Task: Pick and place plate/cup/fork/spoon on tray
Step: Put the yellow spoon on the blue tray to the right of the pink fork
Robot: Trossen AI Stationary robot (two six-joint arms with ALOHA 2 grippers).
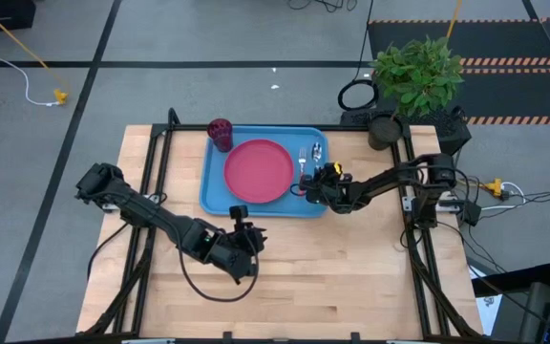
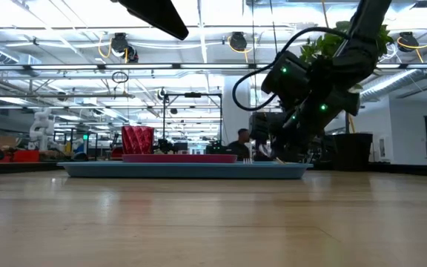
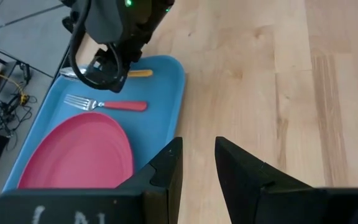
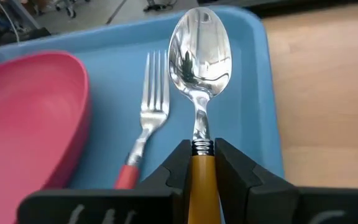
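Note:
The light blue tray (image 1: 216, 196) lies at the table's far middle. The pink-red plate (image 1: 259, 170) rests flat on it, and the dark red cup (image 1: 221, 134) stands upright in its far left corner. The fork (image 4: 148, 118) lies on the tray floor between the plate and the spoon (image 4: 199, 53). My right gripper (image 4: 202, 163) is over the tray's right part, shut on the spoon. My left gripper (image 3: 197, 165) is open and empty above the wood, just before the tray's near edge. My right gripper pinches the spoon's orange handle (image 4: 202, 171) between its two fingers, right behind the metal neck. The fingers slant down from the table's right side and lie roughly along the spoon. The spoon sits level, low over the tray floor, bowl up and pointing to the far edge; whether it rests there I cannot tell.
A potted plant (image 1: 416, 76) stands on the table's far right corner. Bare wood (image 1: 351, 277) lies in front of the tray. The low view shows a workshop room behind the table, with a person (image 2: 241, 142) seated far off.

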